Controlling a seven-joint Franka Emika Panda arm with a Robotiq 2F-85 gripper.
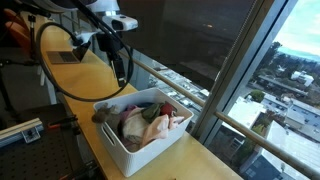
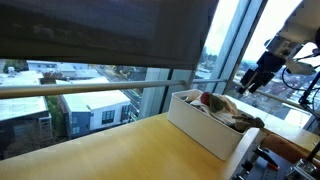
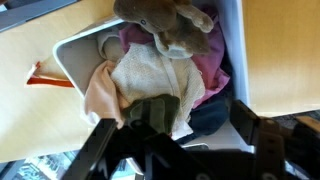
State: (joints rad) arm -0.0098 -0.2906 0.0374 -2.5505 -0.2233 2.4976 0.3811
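A white bin (image 1: 112, 143) stands on the wooden table (image 1: 85, 75) by the windows, filled with soft toys and cloths (image 1: 147, 125). In the wrist view I look down into this bin (image 3: 70, 55): a brown plush animal (image 3: 165, 20) lies at the far end, with a cream cloth (image 3: 150, 75), a pink cloth (image 3: 207, 65), a dark green piece (image 3: 150, 112) and a navy piece (image 3: 210, 112) nearer me. My gripper (image 3: 175, 140) hangs above the pile, open, with nothing between its fingers (image 3: 250, 130). In both exterior views the gripper (image 1: 122, 68) (image 2: 250, 82) hovers above one end of the bin (image 2: 200, 128).
A small orange object (image 3: 50, 78) lies on the table beside the bin. Large windows with a railing (image 1: 185, 85) run along the table's far edge. A dark blind (image 2: 100, 35) covers the upper glass. Black cables (image 1: 50, 50) loop from the arm.
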